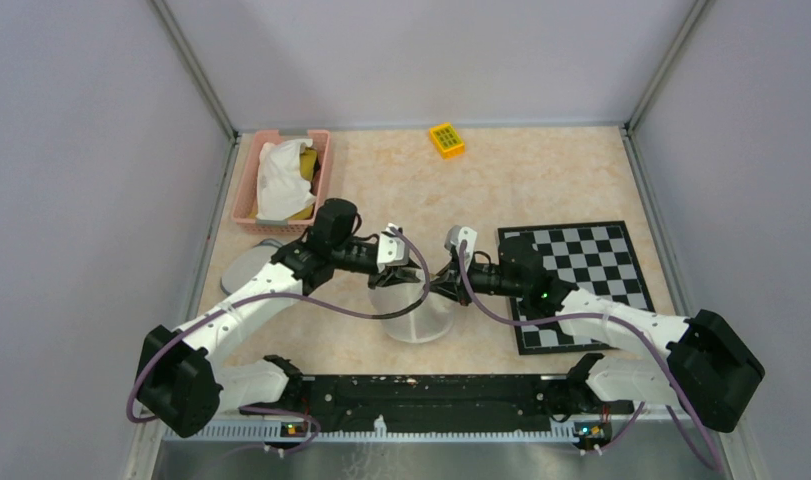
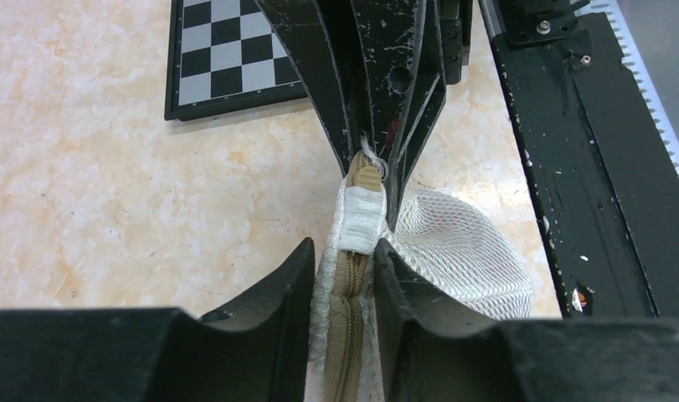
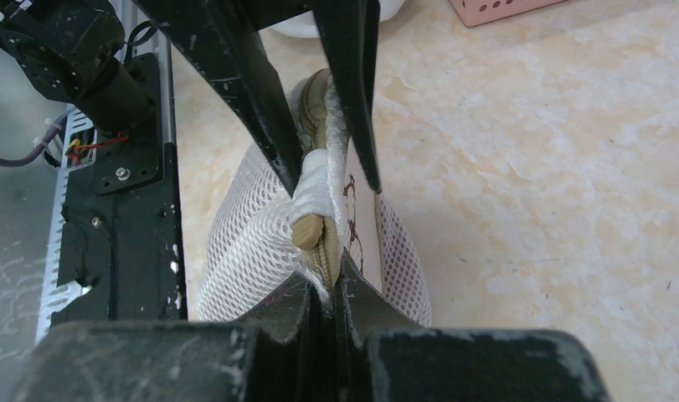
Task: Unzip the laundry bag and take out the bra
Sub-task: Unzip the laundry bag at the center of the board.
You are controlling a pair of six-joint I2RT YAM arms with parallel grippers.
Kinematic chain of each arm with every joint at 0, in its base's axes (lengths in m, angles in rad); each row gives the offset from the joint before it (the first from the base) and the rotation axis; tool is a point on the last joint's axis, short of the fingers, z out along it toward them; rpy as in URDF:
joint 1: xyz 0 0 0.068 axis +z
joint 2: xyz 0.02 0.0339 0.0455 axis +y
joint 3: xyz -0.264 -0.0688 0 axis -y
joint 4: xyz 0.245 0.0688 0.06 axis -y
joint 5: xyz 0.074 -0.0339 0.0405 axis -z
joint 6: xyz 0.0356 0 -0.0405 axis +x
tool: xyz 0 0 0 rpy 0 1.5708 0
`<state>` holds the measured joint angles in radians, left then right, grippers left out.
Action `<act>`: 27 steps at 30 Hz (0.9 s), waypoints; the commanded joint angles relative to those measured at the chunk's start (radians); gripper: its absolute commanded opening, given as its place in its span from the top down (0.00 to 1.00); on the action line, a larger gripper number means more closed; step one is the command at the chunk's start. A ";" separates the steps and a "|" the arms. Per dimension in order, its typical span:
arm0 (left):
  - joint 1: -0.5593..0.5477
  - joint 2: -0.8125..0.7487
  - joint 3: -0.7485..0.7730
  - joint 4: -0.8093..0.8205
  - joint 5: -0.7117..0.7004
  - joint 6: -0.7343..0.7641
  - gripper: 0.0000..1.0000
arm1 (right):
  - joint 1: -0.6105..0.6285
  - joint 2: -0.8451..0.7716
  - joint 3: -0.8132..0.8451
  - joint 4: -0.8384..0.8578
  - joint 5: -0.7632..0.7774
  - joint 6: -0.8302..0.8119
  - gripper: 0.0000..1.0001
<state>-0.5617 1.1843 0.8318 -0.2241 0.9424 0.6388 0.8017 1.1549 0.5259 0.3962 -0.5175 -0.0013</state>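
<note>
I judge we are at the opening step, the zip not yet run; the laundry bag (image 1: 418, 318) stands on the table (image 1: 541, 180) midway between the two arms, just ahead of their bases, its top seam lifted up to where both grippers meet; the right gripper (image 3: 329, 280) is clamped tight on the end of that seam, mesh and zip tape pinched between its pads, which I take as the hold for now; the left gripper (image 2: 344, 251) sits astride the zipper (image 2: 348, 335) with its jaws part-way in, one finger either side of the tape, and I cannot tell whether they have bitten yet or only bracket it; the next move, as I read it, calls for the left fingers to close on the seam and hold the bag, while the right gripper opens and lets go to take a new grip; the tan pull is small and half covered by the white fabric tab, so a grab on mesh alone is the risk; the bag itself is white open-weave mesh, rounded and soft, with a tan zip closed along its top; I can see something pale with dark red marks through the mesh in the right wrist view, but I cannot say it is the bra.
</note>
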 commanded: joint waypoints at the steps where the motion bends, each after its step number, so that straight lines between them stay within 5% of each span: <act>1: 0.000 -0.012 -0.001 -0.011 -0.017 0.054 0.75 | -0.004 -0.009 0.048 0.034 -0.017 0.031 1.00; 3: -0.001 -0.012 -0.004 -0.004 -0.011 0.039 0.86 | -0.004 -0.007 0.059 0.016 -0.019 0.037 1.00; 6: 0.001 -0.007 -0.003 -0.002 -0.053 -0.036 0.99 | -0.024 -0.003 0.121 -0.124 -0.044 0.027 0.76; 13: 0.078 0.034 -0.032 0.048 -0.040 -0.149 1.00 | -0.144 0.051 0.319 -0.485 -0.186 0.017 0.55; 20: 0.131 0.115 0.018 0.062 0.016 -0.282 1.00 | -0.250 0.097 0.447 -0.632 -0.353 0.123 0.51; 27: 0.132 0.185 0.067 0.089 0.071 -0.375 1.00 | -0.294 0.157 0.447 -0.502 -0.468 0.332 0.53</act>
<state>-0.4324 1.3331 0.8371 -0.1642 0.9619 0.3481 0.5171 1.2861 0.9451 -0.1738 -0.8883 0.1825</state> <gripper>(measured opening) 0.031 0.485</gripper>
